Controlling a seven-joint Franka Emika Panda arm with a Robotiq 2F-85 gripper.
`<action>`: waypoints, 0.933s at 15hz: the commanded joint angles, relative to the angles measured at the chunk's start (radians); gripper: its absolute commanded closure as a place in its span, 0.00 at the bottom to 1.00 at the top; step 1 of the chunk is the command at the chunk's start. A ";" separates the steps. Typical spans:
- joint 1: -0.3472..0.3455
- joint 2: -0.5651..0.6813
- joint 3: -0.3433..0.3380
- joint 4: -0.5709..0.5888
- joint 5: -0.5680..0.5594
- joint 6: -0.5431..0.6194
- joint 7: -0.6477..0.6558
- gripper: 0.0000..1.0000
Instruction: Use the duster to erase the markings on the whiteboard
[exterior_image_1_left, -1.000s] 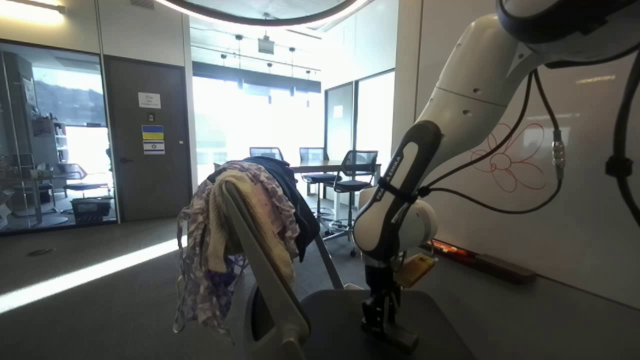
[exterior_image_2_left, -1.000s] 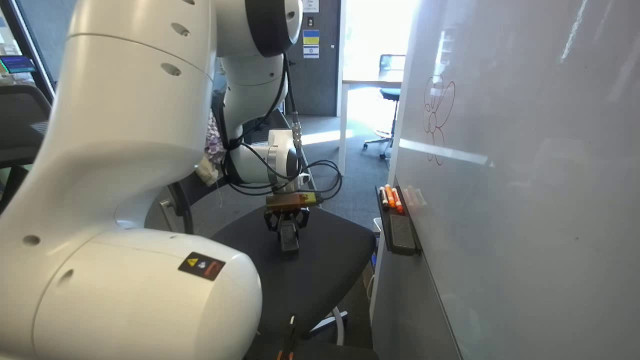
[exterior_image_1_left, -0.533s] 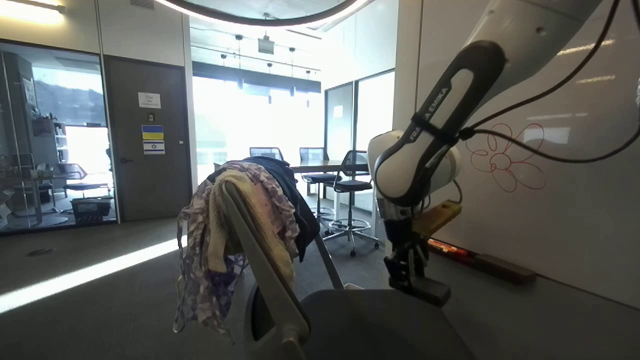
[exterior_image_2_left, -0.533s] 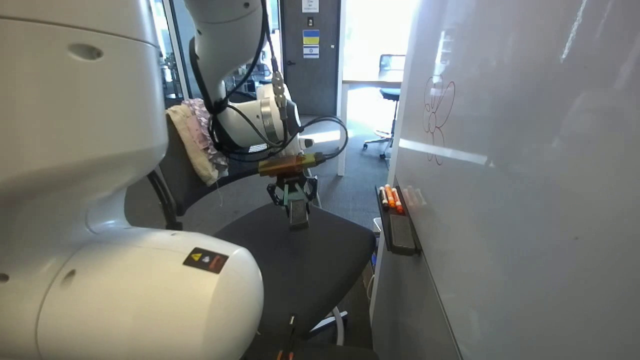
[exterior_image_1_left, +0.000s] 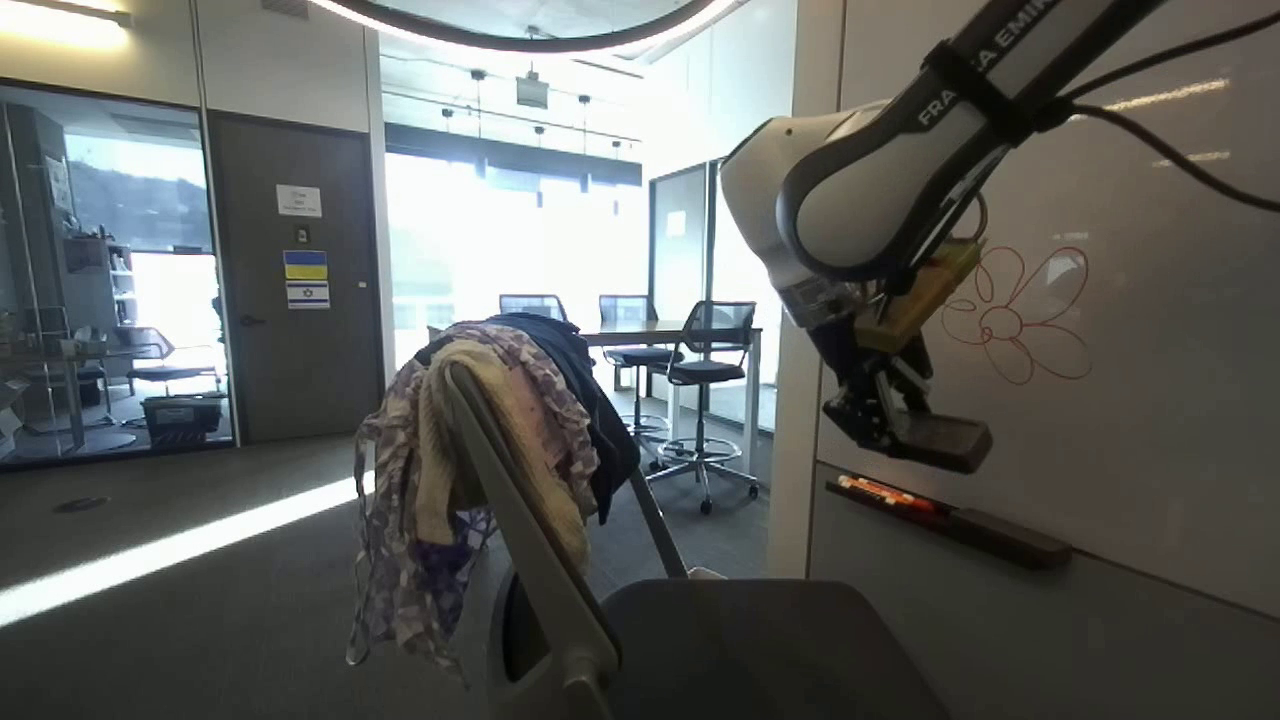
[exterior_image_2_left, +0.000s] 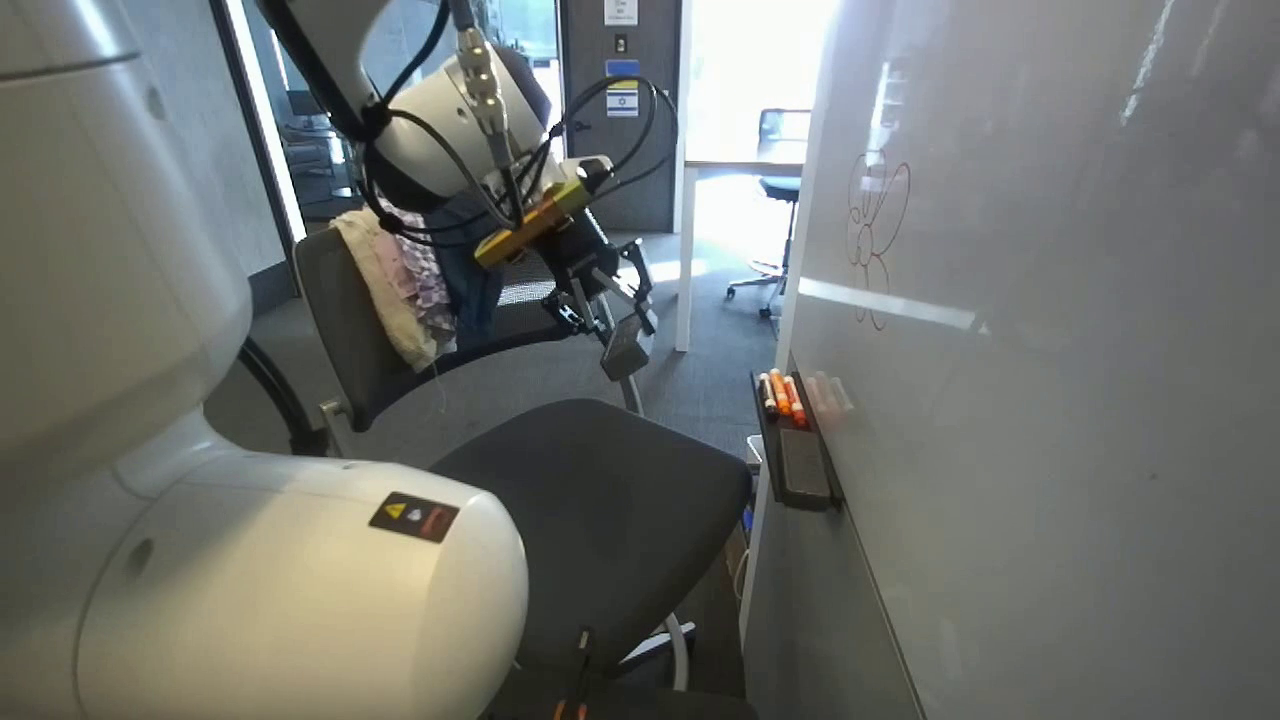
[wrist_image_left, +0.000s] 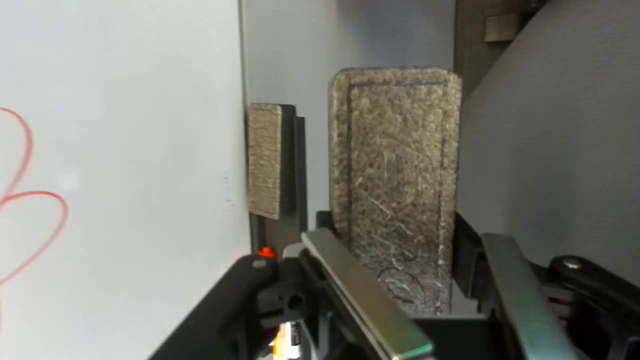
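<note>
Bright window (exterior_image_1_left: 510, 240) behind table (exterior_image_1_left: 668, 327); dark door (exterior_image_1_left: 255, 270) closed; sunlight streak (exterior_image_1_left: 180, 547) across grey floor (exterior_image_1_left: 200, 640).

White arm (exterior_image_1_left: 880, 210), black cables (exterior_image_1_left: 1190, 174), yellow-triangle label (exterior_image_2_left: 414, 516)

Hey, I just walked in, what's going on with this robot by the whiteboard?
The gripper is holding a duster in the air, apart from the whiteboard. It's presumably meant to wipe off the red flower drawn there, which isn't erased yet. Another duster lies on the tray beside the markers.
</note>
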 joint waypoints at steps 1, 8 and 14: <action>-0.019 -0.054 0.053 0.009 -0.122 -0.111 0.137 0.69; -0.044 -0.055 0.049 -0.025 -0.435 -0.160 0.385 0.69; -0.118 -0.076 -0.052 -0.201 -0.890 -0.104 0.596 0.69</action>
